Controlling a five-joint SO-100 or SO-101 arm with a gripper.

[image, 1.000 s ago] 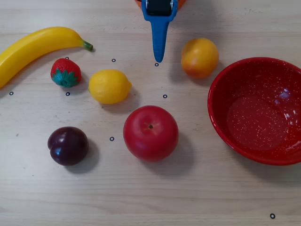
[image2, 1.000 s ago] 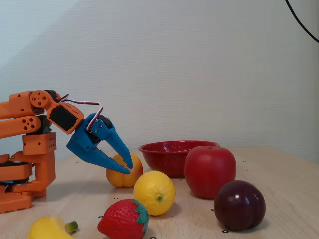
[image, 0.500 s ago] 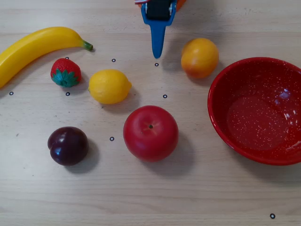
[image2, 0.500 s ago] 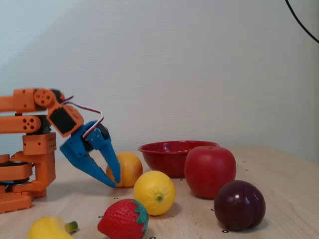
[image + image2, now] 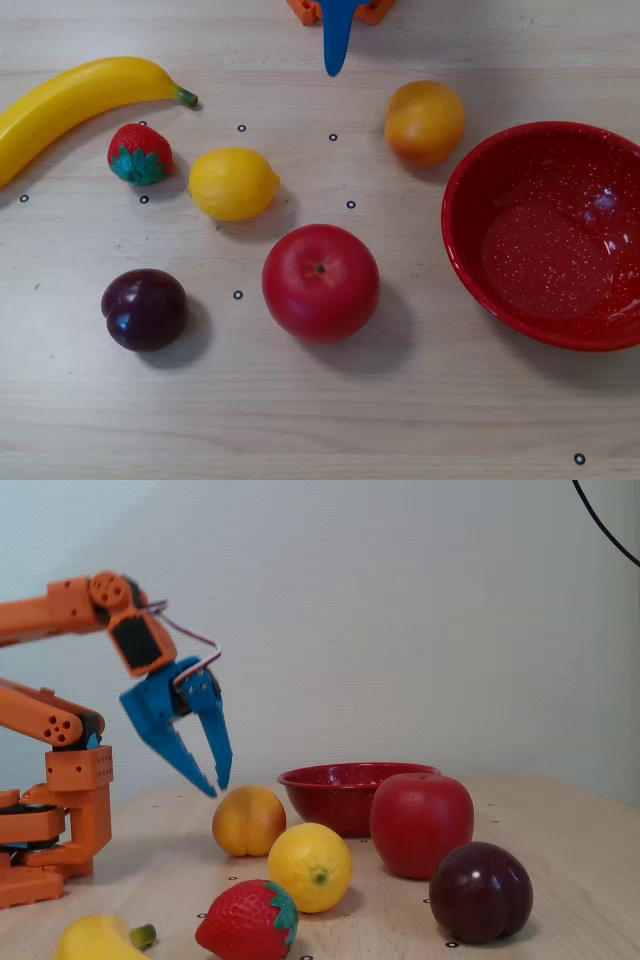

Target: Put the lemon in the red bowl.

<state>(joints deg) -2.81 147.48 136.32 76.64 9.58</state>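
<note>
The lemon (image 5: 233,183) is a bright yellow oval lying on the wooden table left of centre in the overhead view. In the fixed view the lemon (image 5: 310,867) sits low in front. The glossy red bowl (image 5: 540,255) with white speckles stands empty at the right; its rim shows behind the fruit in the fixed view (image 5: 335,785). My blue gripper (image 5: 216,787) hangs in the air above the table, tips pointing down and close together, holding nothing. Overhead, only the gripper's tip (image 5: 335,65) shows at the top edge, well away from the lemon.
A banana (image 5: 80,95) and a strawberry (image 5: 139,154) lie left of the lemon. An orange-yellow fruit (image 5: 424,122) sits between gripper and bowl. A red apple (image 5: 320,283) and a dark plum (image 5: 145,309) lie nearer the front. The orange arm base (image 5: 50,820) stands at the left.
The gripper has risen from just above the table beside the orange-yellow fruit and drawn back toward the arm base. No fruit has moved.
</note>
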